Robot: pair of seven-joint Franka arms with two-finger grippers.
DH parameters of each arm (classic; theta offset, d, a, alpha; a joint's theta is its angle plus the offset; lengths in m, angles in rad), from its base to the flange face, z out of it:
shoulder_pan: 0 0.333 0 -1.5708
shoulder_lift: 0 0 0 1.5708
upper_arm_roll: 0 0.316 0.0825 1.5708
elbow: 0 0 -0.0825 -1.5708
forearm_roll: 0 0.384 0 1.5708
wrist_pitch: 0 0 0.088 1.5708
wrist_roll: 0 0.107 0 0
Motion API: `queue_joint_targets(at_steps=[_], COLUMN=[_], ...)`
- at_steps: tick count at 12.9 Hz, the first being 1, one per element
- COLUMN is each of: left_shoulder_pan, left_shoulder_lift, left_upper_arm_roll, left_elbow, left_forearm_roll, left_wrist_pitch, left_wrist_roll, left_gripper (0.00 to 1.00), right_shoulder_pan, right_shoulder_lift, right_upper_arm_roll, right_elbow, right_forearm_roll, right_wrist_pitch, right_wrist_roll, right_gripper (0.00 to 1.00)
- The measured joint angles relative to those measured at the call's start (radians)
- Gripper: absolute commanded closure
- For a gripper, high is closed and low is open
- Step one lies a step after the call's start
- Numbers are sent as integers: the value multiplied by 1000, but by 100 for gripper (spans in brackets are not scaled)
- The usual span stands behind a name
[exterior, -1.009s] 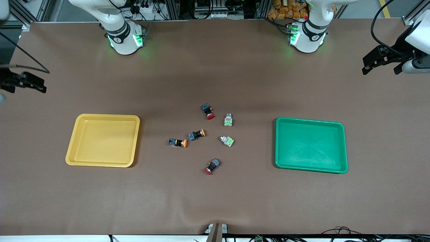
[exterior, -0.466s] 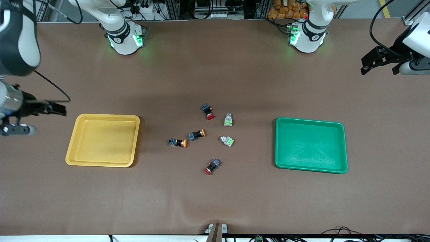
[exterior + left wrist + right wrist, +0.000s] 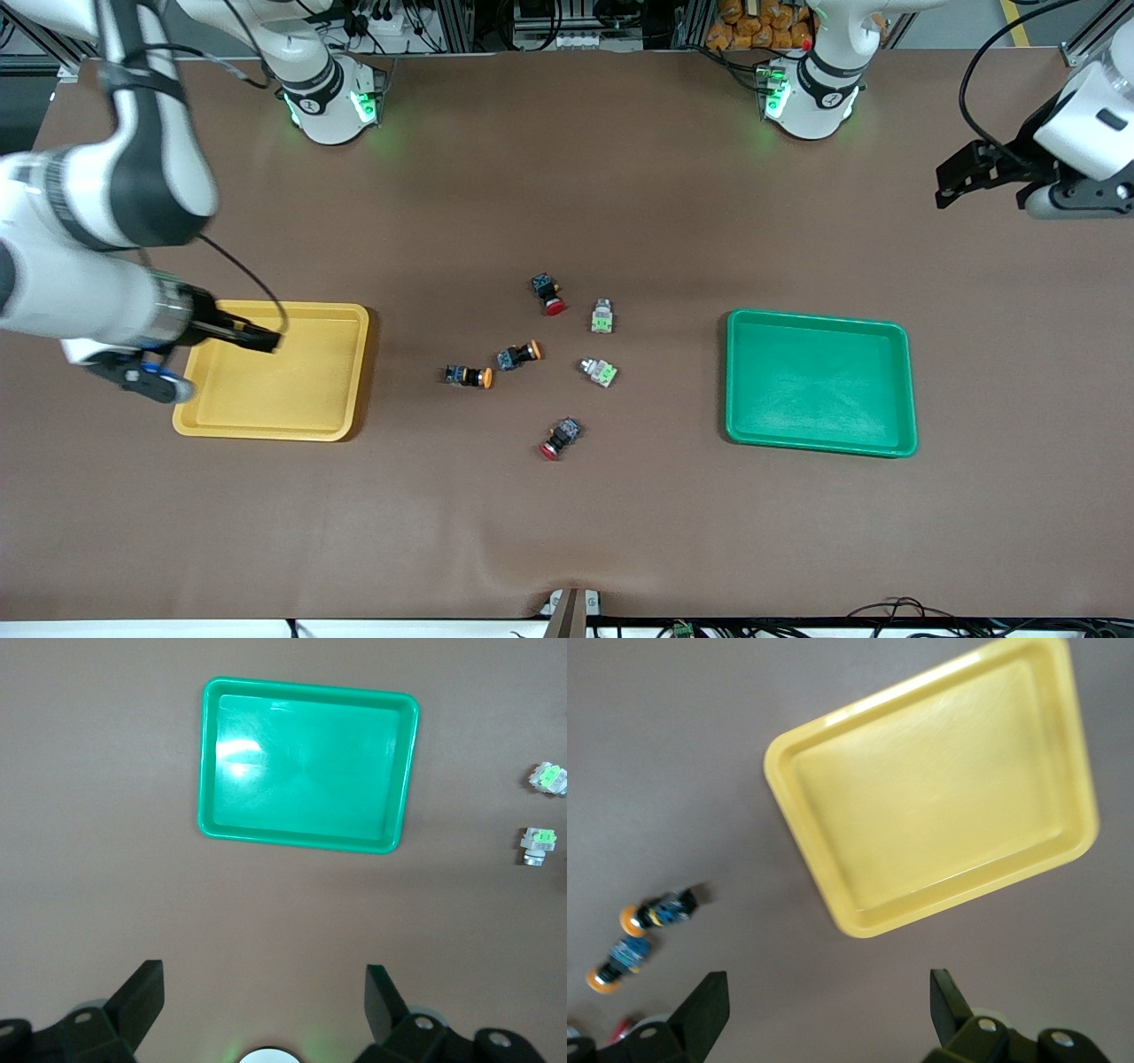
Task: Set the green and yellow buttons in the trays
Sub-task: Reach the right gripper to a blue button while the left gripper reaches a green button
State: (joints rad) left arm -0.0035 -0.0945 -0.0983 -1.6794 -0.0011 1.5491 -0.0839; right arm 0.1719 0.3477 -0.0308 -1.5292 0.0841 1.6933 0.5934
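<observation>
Two green-capped buttons [image 3: 602, 316] [image 3: 600, 371] and two yellow-capped buttons [image 3: 520, 354] [image 3: 469, 376] lie on the bare table between the trays. The yellow tray [image 3: 292, 390] sits toward the right arm's end and holds nothing; the green tray [image 3: 819, 385], toward the left arm's end, is likewise bare. My right gripper [image 3: 266, 341] hangs open over the yellow tray's edge. Open too, my left gripper [image 3: 946, 184] hovers over the table at the left arm's end. The left wrist view shows the green tray [image 3: 306, 771] and both green buttons [image 3: 549, 778]. In the right wrist view are the yellow tray [image 3: 939, 797] and the yellow buttons [image 3: 656, 912].
Two red-capped buttons lie in the same cluster: one [image 3: 550, 294] farther from the front camera than the others, one [image 3: 560, 438] nearer to it. Both arm bases stand along the table's back edge.
The right arm has swung in from the table's end to above the yellow tray. The left gripper has crept slightly toward the middle. No button has moved.
</observation>
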Motion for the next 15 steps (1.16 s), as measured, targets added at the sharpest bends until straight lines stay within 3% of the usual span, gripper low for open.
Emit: queue_joint_targets(at_steps=[3, 6, 9, 11, 15], left_shoulder_pan=[-10, -18, -33, -63, -159], left_shoulder_lift=[36, 104, 197, 264, 408], left_upper_arm_roll=[-28, -131, -248, -280, -282], left_elbow=[-1, -18, -70, -85, -86], left_forearm_roll=[-2, -2, 25, 63, 178], left_wrist_pitch=[36, 125, 296, 375, 500], left_wrist_roll=[-80, -281, -557, -698, -939], left_gripper=[0, 0, 0, 0, 0], right_shoulder_pan=[100, 179, 252, 268, 269], right_shoulder_lift=[73, 162, 249, 303, 367], right_upper_arm_roll=[2, 3, 3, 3, 1], right_elbow=[-1, -1, -2, -2, -3], right_forearm_roll=[2, 6, 25, 42, 58], right_wrist_pitch=[109, 241, 408, 489, 523], right_wrist_roll=[302, 545, 786, 852, 866], right_gripper=[0, 0, 0, 0, 0])
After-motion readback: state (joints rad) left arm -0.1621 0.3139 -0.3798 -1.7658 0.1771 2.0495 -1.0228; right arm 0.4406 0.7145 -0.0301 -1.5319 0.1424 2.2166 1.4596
